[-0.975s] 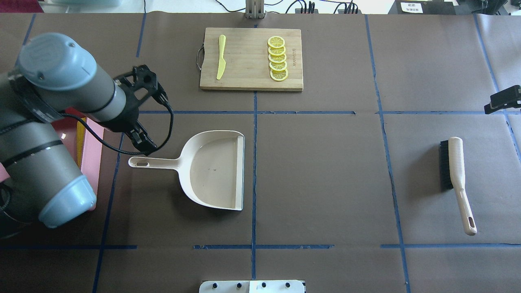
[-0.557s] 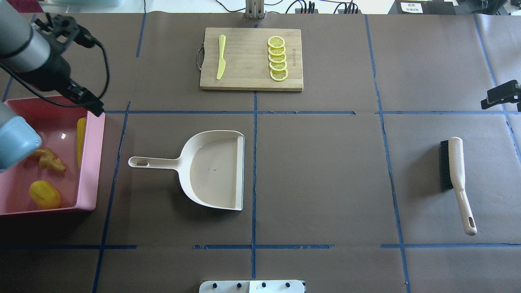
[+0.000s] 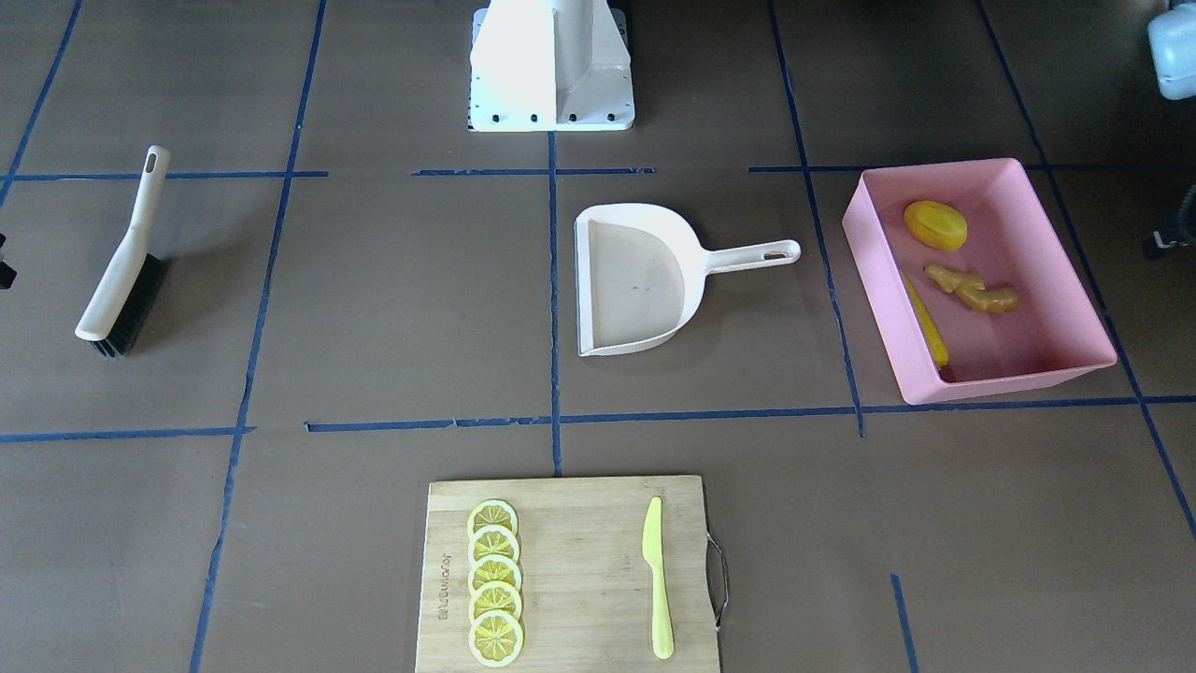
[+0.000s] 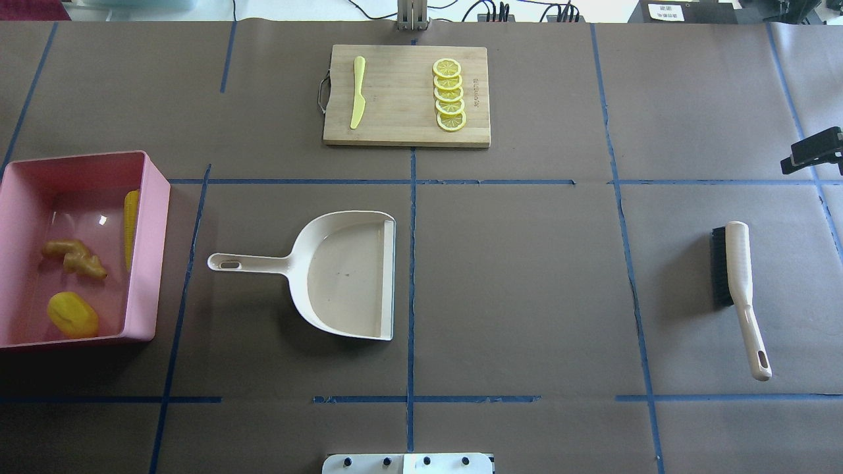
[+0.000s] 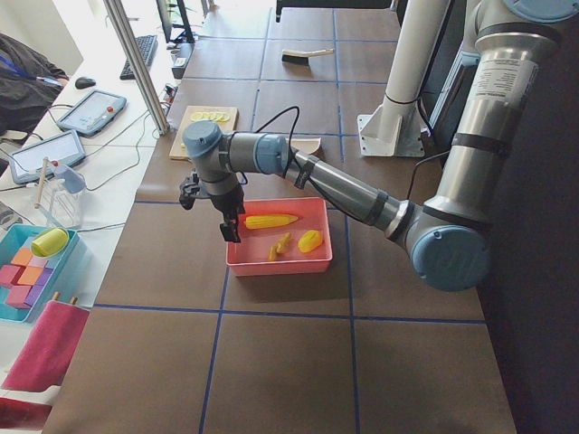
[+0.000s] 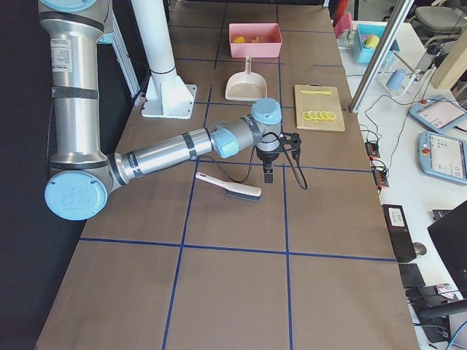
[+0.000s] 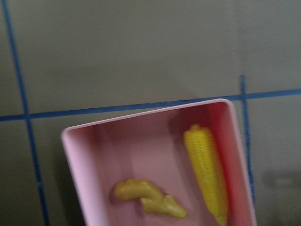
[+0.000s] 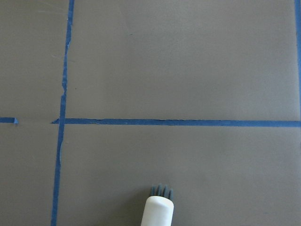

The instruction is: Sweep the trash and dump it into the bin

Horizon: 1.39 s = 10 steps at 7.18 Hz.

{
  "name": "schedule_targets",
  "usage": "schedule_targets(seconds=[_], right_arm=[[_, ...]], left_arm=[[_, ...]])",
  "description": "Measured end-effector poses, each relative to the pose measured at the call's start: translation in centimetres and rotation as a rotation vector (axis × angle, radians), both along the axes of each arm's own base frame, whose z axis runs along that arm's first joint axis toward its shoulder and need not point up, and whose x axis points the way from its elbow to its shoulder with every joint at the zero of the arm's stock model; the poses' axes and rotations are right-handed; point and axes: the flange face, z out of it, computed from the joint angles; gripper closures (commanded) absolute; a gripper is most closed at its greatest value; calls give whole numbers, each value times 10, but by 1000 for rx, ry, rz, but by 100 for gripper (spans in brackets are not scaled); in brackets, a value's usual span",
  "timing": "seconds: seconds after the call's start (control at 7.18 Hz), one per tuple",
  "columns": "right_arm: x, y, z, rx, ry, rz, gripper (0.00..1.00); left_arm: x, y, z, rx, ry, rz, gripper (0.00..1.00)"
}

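The trash (image 4: pixel 74 257) lies in the bin (image 4: pixel 153 263), near your left gripper (image 5: pixel 232 228); the right gripper (image 6: pixel 268 173) is far. I judge nothing is left to sweep. Both grippers are wide open.

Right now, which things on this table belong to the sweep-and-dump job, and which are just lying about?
Job: dustpan, brush, pink bin, and the trash already inside it: corn cob, ginger root, potato-like lump.
Lying about: cutting board, lemon slices, plastic knife.

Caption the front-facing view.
Corn cob, potato lump and ginger root lie in the pink bin; empty dustpan and brush lie apart.
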Motion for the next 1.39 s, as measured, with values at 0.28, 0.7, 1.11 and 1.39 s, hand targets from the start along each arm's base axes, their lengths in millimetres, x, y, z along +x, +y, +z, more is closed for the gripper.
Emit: schedule_targets(seconds=[0.28,0.7,1.11,1.39], right_arm=[[46,-10,50,7,-5,-30,0],[102,-5,117,-29,-36,-26,0],[138,7,181,-55,-57,-40,0],[159,13,208,-67,-49,-42,0]], left_arm=[[-28,13,74,-33,5,-14,0],[-31,19,132,-21,3,-62,0],[-30,18,141,-41,-2,-106,0],[-30,16,139,-43,-7,-114,0]])
